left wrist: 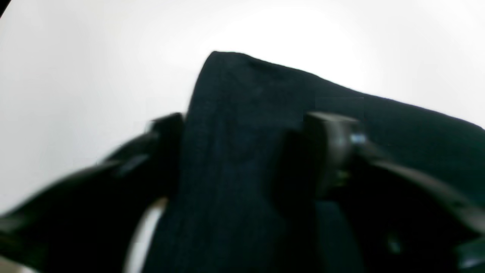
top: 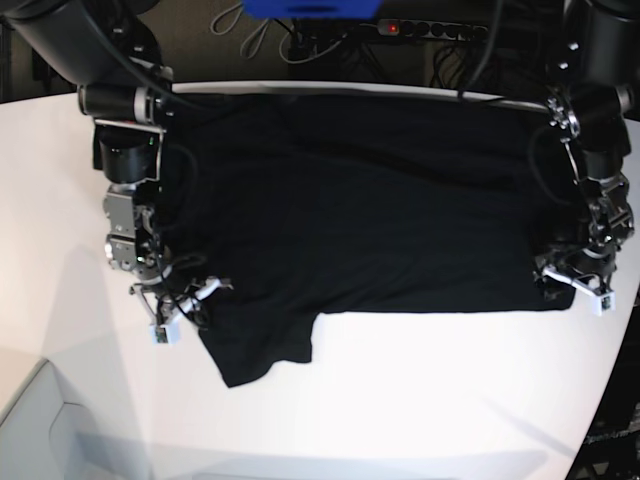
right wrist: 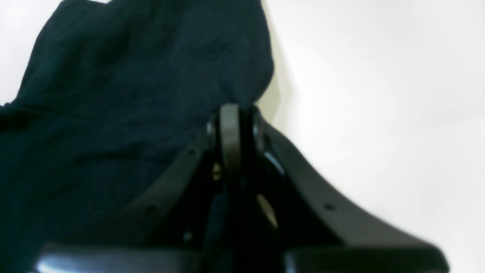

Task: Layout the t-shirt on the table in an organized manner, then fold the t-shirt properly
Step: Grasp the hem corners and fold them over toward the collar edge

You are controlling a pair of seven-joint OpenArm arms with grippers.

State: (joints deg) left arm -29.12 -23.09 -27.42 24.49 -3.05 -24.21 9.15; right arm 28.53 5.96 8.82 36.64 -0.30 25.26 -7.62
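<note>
Near the table's (top: 400,400) front edge, bare white top; just beyond it one short sleeve of the t-shirt (top: 380,210) hangs forward, toward the front-left corner as the base view shows it. Shirt body spread plain-black side up across the middle, far hem close to the back edge.

Step in hand, by my judgement: layout nearly done, first fold starting. Next move calls for both arms lifting together and carrying the near edge evenly, keeping cloth taut.

My right gripper (top: 175,305): jaws pinched narrow on the shirt's edge beside that sleeve. My left gripper (top: 580,275): jaws straddle a raised fold at the opposite near corner; still open, not yet shut.
</note>
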